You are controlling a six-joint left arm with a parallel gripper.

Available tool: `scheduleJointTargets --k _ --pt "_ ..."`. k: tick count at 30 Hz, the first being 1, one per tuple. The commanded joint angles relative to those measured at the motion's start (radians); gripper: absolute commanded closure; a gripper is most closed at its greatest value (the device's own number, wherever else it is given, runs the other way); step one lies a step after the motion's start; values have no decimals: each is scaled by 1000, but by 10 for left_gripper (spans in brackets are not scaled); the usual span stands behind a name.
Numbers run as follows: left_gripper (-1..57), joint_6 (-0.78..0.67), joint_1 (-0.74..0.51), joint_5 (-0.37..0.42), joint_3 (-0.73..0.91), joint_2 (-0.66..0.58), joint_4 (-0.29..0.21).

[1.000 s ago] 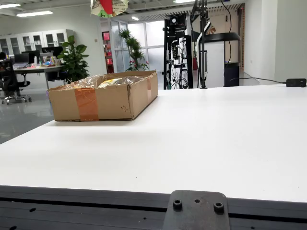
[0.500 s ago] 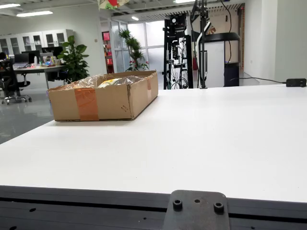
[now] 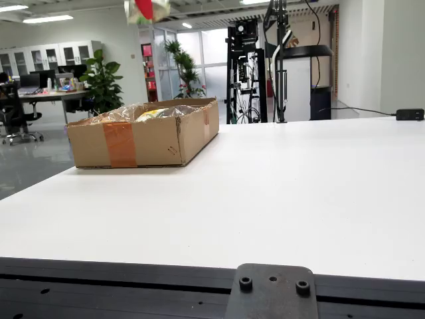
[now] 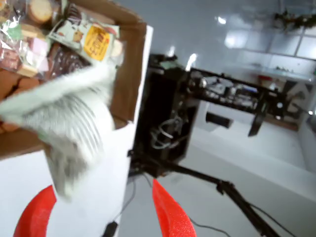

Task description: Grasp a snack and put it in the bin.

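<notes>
Snack packet hangs blurred ahead of the red fingers above the cardboard box – fingers look spread, but whether the claw grips it I cannot tell. Risk: packet drifts past the rim onto the table. Front view crops the packet at top.

- One cardboard box on the white worktop, toward 10 o'clock in the fixed view.
- One snack packet in mid-air, blurred, at 9 o'clock in the moving view; one colourful shape at 12 o'clock in the fixed view.
- Several snack packs inside the box; their exact number cannot be told.
- Two red fingers at 6 o'clock.
</notes>
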Motion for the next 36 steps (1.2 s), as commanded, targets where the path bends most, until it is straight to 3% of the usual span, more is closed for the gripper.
scheduleJointTargets --k 1,6,10,21,28,36 --pt "179 5 0 5 9 -2 -3" --pt "124 8 -6 21 -3 8 -6" --pt "133 15 -26 47 -3 12 -7" --pt "333 43 -177 178 24 11 -9" --pt "470 37 -293 218 80 -51 -15" --pt "547 -18 -412 233 234 -183 -25"
